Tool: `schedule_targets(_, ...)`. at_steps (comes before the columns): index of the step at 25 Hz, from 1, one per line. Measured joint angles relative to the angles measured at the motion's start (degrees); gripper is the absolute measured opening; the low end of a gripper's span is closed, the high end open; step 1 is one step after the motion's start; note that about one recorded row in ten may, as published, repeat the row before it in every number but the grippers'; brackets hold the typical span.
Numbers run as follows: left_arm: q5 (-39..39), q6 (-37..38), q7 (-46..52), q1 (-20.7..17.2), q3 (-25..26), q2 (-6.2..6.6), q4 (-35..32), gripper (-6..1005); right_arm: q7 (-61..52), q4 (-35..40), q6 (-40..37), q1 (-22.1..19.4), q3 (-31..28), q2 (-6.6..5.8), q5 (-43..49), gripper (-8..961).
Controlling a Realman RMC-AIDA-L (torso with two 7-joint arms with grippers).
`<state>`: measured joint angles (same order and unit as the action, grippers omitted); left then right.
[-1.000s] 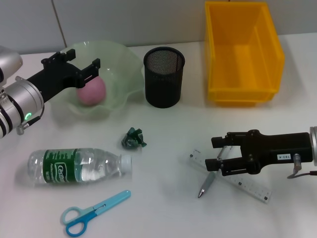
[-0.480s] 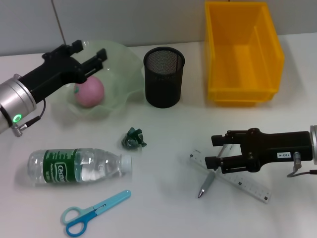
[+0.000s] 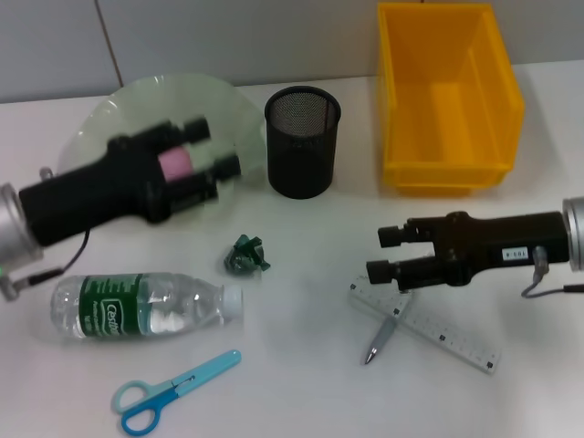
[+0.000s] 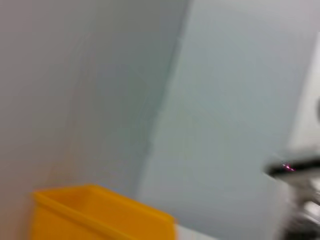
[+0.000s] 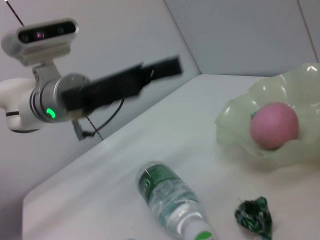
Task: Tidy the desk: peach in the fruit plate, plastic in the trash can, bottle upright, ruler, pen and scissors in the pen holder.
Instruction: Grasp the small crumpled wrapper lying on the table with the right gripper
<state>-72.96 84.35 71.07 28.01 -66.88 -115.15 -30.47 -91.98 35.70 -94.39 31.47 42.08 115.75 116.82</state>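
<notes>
- The right gripper (image 3: 391,253), jaws apart and holding nothing, hovers well above the ruler (image 3: 425,325) and the pen (image 3: 380,340) crossed over it, near the tabletop's right edge. A closing pinch there would catch only air.
- The ruler's long axis runs diagonally, its far end toward the front right corner.
- The left gripper (image 3: 208,151), fingers spread and empty, hangs over the fruit plate (image 3: 109,123) holding the peach (image 5: 274,125), toward the back left.
</notes>
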Motion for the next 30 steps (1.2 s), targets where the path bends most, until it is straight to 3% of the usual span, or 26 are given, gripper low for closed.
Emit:
schedule_targets(3,0.00,0.00,0.00,0.00,0.00,0.00,0.00,733,-3.64,2.41,-1.04,1.19,0.21,-0.03,0.07,807)
schedule_targets(5,-10.24,8.41,3.35,-0.21,0.38,1.41,-2.31,733,-6.46,4.02,-1.84,2.17,0.30,-0.20,0.39,807)
schedule_targets(12,-16.59,10.15,3.16,-1.28,0.56,1.18,-4.51,732,-18.89,9.41,-4.67,8.01,2.44,-1.86,2.99,807)
schedule_targets(18,-19.91,10.28,2.80,-1.99,0.53,1.17,-4.52,731,-26.28,11.10,-3.20,16.29,7.69,-2.40,10.15,806)
schedule_targets(23,-20.72,10.01,1.65,-3.05,0.53,1.14,-4.07,731,-29.96,10.73,0.86,21.96,12.57,-1.29,14.93,806)
schedule_targets(30,-20.80,9.43,-0.58,-5.37,0.69,0.49,-3.54,730,-33.64,10.26,8.66,26.65,20.72,1.85,20.43,808)
